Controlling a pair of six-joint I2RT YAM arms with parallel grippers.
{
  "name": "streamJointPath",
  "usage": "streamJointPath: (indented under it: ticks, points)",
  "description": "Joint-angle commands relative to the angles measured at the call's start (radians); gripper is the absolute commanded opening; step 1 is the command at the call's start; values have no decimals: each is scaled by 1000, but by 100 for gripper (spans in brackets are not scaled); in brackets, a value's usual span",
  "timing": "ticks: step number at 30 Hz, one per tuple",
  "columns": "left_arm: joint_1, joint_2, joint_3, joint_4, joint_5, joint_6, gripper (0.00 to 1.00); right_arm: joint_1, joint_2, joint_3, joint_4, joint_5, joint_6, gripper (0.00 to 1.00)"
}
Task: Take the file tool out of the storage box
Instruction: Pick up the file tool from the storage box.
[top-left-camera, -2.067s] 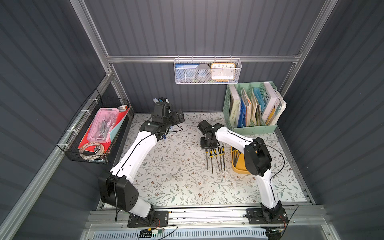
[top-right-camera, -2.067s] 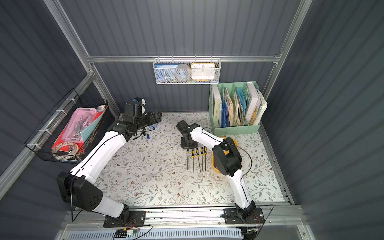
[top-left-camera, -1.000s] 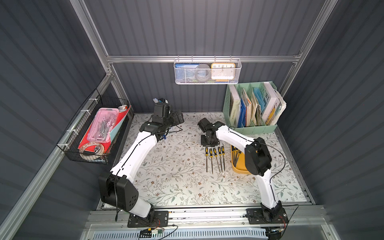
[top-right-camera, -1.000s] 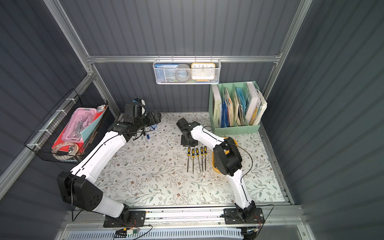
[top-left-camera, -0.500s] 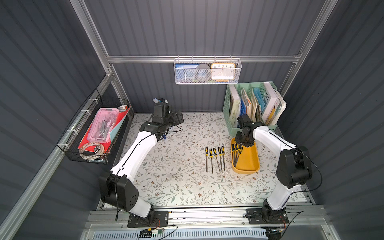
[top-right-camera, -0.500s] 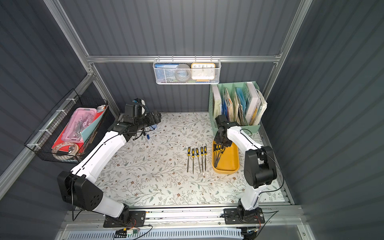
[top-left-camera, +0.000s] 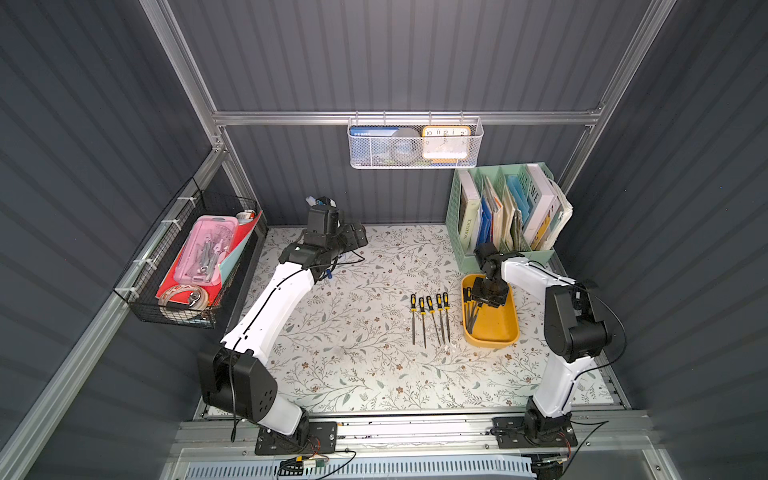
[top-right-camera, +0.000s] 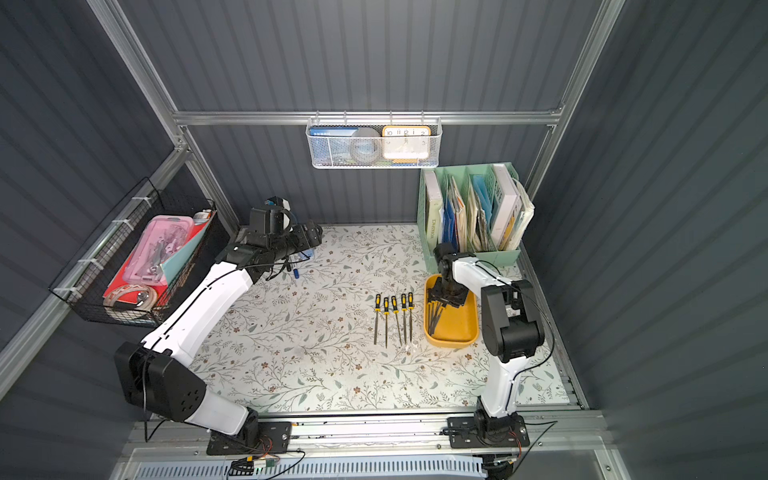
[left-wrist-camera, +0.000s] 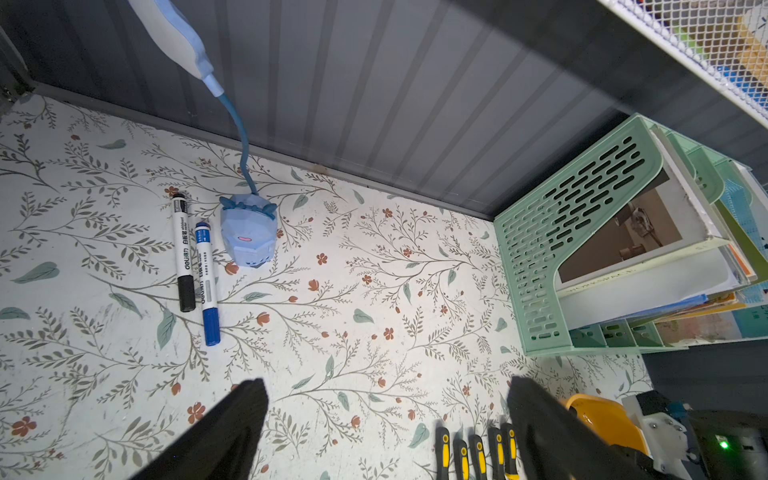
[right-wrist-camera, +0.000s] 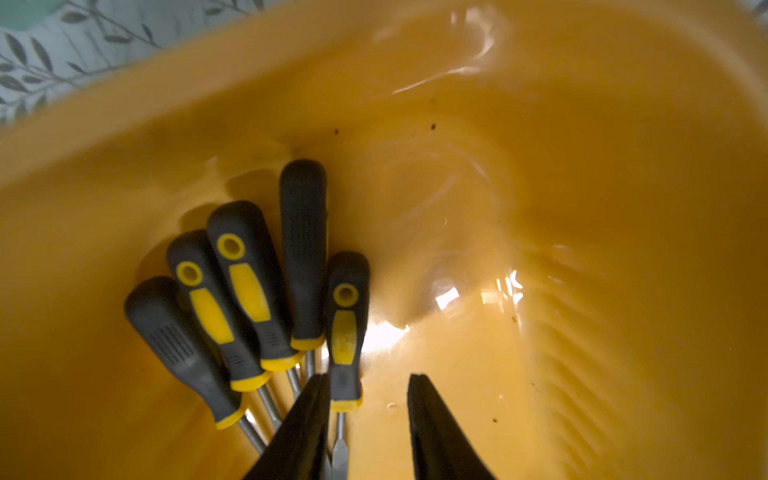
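Storage box sits at 3 o'clock on the surface — five files bunched inside. Right fingers part-spread astride one file's shaft, not pinching; left fingers at 11 o'clock, spread wide, empty.

file tools crowd one storage box wall, rest seemingly open

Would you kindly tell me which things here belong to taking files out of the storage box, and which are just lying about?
Job: storage box, five files inside, five files laid beside it, right gripper.
Lying about: markers, lamp, book organizer, mesh basket, pink case.
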Motion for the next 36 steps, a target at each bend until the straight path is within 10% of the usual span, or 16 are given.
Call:
streamJointPath:
  ticks: [1,27,36]
  points:
    - [3,5,27,-5,3,4,96,-5,25,-12,9,-13,-11,36]
    - [3,2,27,-2,-2,1,96,9,-84,84,-102,53,-95,3]
    - [3,3,13,24,17,-21,96,269,-106,217,-90,1,-66,3]
